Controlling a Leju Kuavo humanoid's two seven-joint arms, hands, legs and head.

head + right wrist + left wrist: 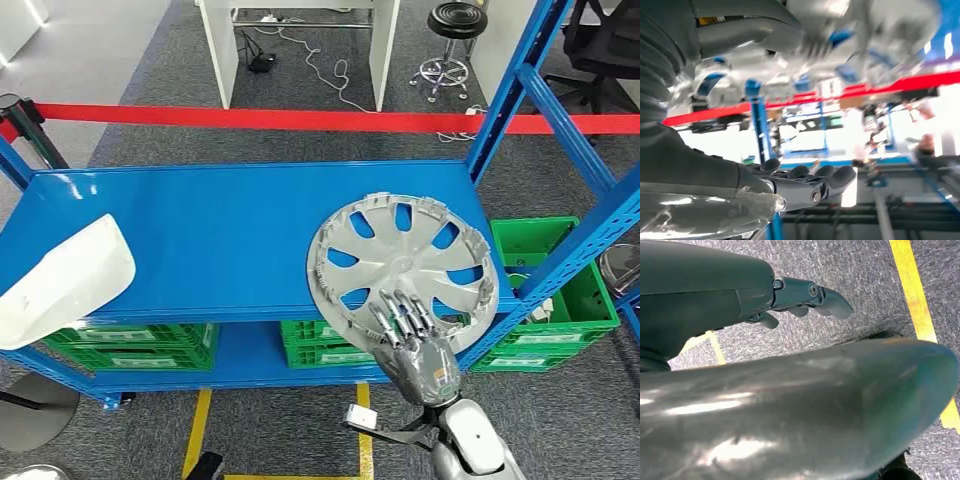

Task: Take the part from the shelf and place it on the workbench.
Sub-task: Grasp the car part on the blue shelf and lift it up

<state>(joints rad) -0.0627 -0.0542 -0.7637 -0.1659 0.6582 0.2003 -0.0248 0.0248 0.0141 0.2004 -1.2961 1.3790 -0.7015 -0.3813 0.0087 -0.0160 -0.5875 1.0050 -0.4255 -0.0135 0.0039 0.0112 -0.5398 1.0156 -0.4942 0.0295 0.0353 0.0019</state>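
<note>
A silver wheel cover (404, 265) lies on the blue shelf board (226, 230), its near rim overhanging the front edge. My right hand (411, 345) reaches in over that near rim, back upward, fingers (396, 318) stretched straight across the cover's face. In the right wrist view the cover (855, 30) is blurred beyond the thumb (753, 25). The gap between the thumb and the straight fingers (810, 182) holds nothing. I cannot tell whether the hand touches the cover. My left hand (806, 297) hangs over the grey carpet with its fingers apart and nothing in it.
A white curved part (64, 280) sits at the shelf's left front corner. Green crates (558, 290) fill the lower level. A blue upright (521, 80) rises at the right, with red barrier tape (264, 118) behind it. Yellow floor lines (196, 430) run below.
</note>
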